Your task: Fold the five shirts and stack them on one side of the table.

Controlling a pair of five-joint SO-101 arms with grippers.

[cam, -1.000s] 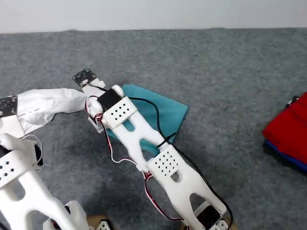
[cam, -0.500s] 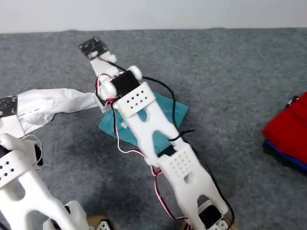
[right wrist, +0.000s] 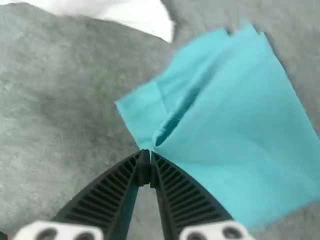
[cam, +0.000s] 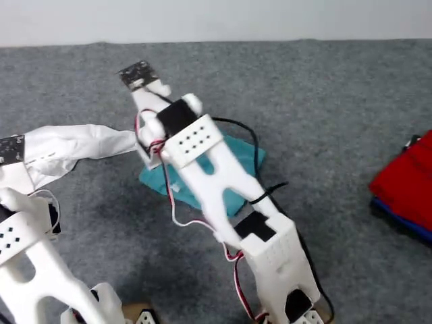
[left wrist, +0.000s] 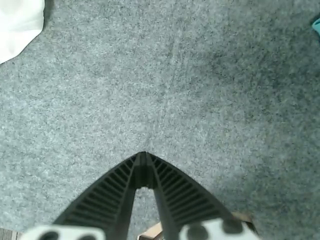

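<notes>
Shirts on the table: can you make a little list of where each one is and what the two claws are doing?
teal shirt: folded, mid-table, partly under the right arm
white shirt: rumpled, left side
red shirt: right edge, lying on a blue shirt
right gripper: shut, at the teal shirt's edge
left gripper: shut, over bare grey table

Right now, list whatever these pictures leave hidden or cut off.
Teal shirt: high view, the right arm covers its middle.
White shirt: high view, cut by the left edge, partly behind the left arm.
Red shirt on a blue shirt: high view, cut by the right edge; the stack's count is unclear.
</notes>
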